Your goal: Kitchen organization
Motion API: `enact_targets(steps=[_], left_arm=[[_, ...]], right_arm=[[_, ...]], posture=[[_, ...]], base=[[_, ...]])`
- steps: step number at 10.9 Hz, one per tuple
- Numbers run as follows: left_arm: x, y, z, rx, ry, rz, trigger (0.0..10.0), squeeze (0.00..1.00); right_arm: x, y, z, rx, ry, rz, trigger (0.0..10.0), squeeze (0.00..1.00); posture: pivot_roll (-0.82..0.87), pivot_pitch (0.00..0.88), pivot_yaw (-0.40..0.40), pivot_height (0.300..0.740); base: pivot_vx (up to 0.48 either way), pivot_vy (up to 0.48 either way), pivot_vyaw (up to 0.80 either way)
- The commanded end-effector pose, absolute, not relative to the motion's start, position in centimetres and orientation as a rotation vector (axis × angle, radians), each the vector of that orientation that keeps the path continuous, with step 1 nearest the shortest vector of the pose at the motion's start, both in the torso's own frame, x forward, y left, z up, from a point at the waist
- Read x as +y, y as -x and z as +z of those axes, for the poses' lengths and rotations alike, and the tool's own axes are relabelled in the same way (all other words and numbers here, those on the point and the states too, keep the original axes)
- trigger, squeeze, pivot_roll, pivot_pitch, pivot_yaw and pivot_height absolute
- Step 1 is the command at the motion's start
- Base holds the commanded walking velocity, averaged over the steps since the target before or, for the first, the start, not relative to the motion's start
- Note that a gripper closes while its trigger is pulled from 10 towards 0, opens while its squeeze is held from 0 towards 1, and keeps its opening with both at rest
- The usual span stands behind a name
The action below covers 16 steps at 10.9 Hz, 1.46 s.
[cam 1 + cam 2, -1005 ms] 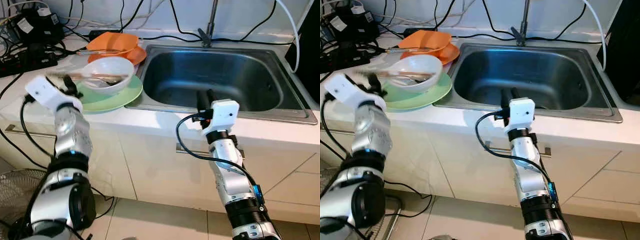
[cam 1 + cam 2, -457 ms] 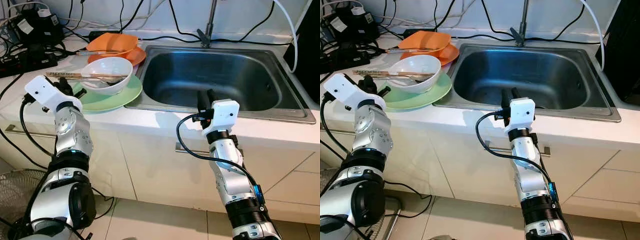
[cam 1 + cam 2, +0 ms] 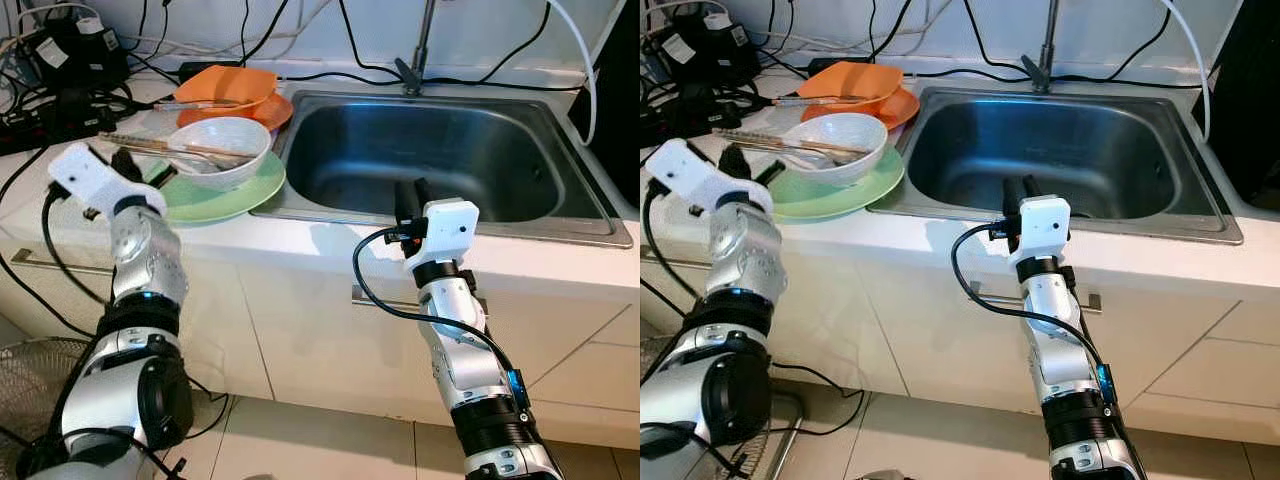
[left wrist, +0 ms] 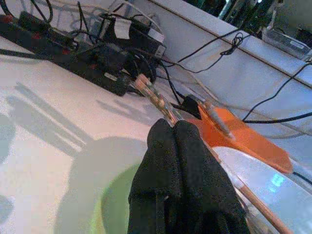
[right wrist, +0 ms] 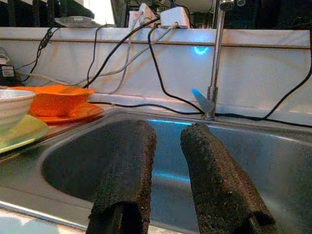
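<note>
my left gripper (image 4: 173,127) is shut and empty just short of the chopsticks (image 3: 170,148) lying across the white bowl (image 3: 222,150) just ahead. my right gripper (image 5: 168,141) hangs narrowly parted over the sink (image 3: 560,215) rim.

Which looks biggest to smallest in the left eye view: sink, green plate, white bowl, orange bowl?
1. sink, by far the largest.
2. green plate.
3. white bowl and orange bowl: they look about alike, and the orange one sits farther back, so I won't rank them.
</note>
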State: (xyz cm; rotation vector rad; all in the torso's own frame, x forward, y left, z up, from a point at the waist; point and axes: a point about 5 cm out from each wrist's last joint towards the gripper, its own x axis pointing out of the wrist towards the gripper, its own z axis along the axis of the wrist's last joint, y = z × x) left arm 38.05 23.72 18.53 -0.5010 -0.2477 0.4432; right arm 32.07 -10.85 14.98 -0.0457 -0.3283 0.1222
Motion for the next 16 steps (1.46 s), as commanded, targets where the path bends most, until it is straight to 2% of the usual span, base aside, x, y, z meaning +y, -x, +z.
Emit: enact_targets(steps=[1,3,4,5,7,8,11,16], left_arm=[[23.3,-38.3,19.9,-0.299,0.509,0.406,0.0,0.0],[21.4,-38.5,20.8,-0.341,0.534,0.316,0.0,0.0],[20.0,-38.4,21.0,-0.35,0.52,0.245,8.4,0.0],[17.5,-37.9,20.8,-0.355,0.446,0.109,10.0,0.0],[14.2,-36.0,20.4,-0.387,0.255,-0.062,10.0,0.0],[12.5,-35.0,20.0,-0.405,0.071,-0.151,10.0,0.0],[9.8,-33.8,19.3,-0.374,0.011,-0.227,10.0,0.0],[9.6,-33.9,19.4,-0.37,0.015,-0.198,10.0,0.0]], right_arm=[[-10.9,-32.1,15.3,-0.338,0.041,0.117,10.0,0.0],[-10.8,-32.2,15.3,-0.338,0.039,0.118,10.0,0.0],[-10.7,-32.2,15.3,-0.338,0.037,0.116,10.0,0.0],[-11.0,-32.2,15.3,-0.332,0.014,0.097,10.0,0.0],[-11.7,-32.4,15.5,-0.33,-0.03,0.056,10.0,0.0],[-12.3,-32.6,16.0,-0.345,-0.033,0.033,10.0,0.0],[-14.9,-33.8,18.2,-0.423,-0.017,-0.041,10.0,0.0],[-15.0,-33.7,17.7,-0.401,-0.022,-0.037,10.0,0.0]], posture=[[0.06,0.0,0.052,0.74],[0.07,0.0,0.053,0.74],[0.07,0.0,0.057,0.74],[0.07,0.0,0.058,0.74],[0.07,0.0,0.062,0.74],[0.07,0.0,0.063,0.74],[0.08,0.0,0.064,0.74],[0.06,0.0,0.071,0.74]], base=[[0.0,0.0,0.0],[0.0,0.0,0.0],[0.0,0.0,0.0],[0.0,0.0,0.0],[0.0,0.0,0.0],[0.0,0.0,0.0],[0.0,0.0,0.0],[0.096,0.0,-0.16]])
